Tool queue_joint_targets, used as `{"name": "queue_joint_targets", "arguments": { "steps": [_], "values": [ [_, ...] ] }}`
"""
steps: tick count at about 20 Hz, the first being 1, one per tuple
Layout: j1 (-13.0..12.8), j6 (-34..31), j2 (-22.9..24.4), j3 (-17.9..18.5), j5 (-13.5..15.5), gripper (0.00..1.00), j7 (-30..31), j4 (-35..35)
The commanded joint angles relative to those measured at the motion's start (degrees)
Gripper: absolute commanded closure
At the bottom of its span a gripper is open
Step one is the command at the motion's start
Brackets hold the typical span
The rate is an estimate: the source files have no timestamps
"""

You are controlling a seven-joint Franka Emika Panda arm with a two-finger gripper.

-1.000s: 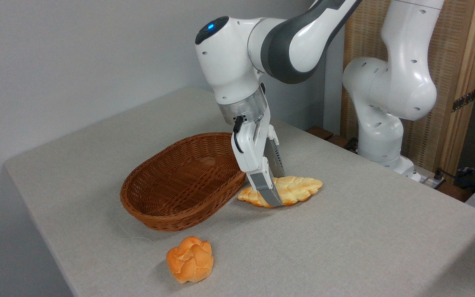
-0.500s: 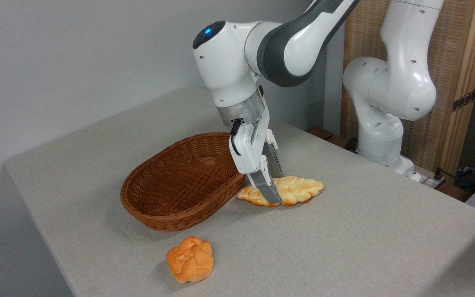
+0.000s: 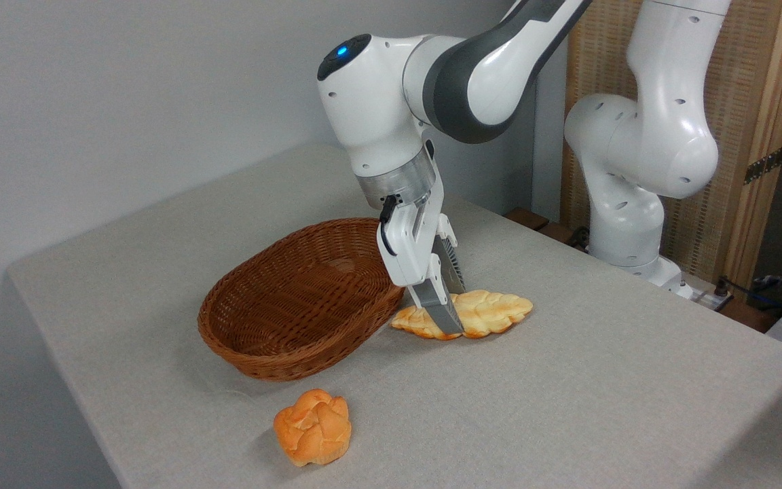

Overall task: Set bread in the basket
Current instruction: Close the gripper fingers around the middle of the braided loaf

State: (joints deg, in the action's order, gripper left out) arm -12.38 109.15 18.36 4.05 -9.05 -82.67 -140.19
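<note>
The jaws are about half open, closing across the bread [image 3: 482,312], one finger [image 3: 442,314] on the near edge and the other showing behind the far edge, so the gripper [image 3: 455,309] is closing on the loaf around its middle. The bread is lying long and flat, its left tip sitting just beside the right outer wall of the basket [image 3: 255,343], maybe touching it, hard to say from this angle. Whether the loaf is lifting off the table [image 3: 567,407] or resting on it, I can't tell; it's looking pretty much level with the cloth. The basket is sitting on the table left of the gripper, with nothing showing inside it. A little orange bun [image 3: 313,426] is lying in front of the basket, nearer the camera, well apart from the loaf. The arm [image 3: 391,115] is reaching down from the upper right, its blue light glowing on top, and its white base is standing at the table's back right edge by a wooden screen [image 3: 764,136].
</note>
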Motion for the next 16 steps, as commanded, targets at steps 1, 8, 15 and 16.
{"name": "queue_joint_targets", "arguments": {
  "steps": [1, 8, 15, 16],
  "values": [
    [-0.6, 1.2, 0.2, 0.8, -0.3, 0.56, -0.7, -0.5],
    [-0.5, 0.1, 0.3, 0.8, -0.4, 0.62, -0.7, -0.5],
    [-0.2, -3.7, 1.1, 0.9, -0.4, 0.65, -0.9, 0.7],
    [-0.2, -4.3, 1.1, 0.9, -0.4, 0.65, -0.9, 1.4]
  ]
}}
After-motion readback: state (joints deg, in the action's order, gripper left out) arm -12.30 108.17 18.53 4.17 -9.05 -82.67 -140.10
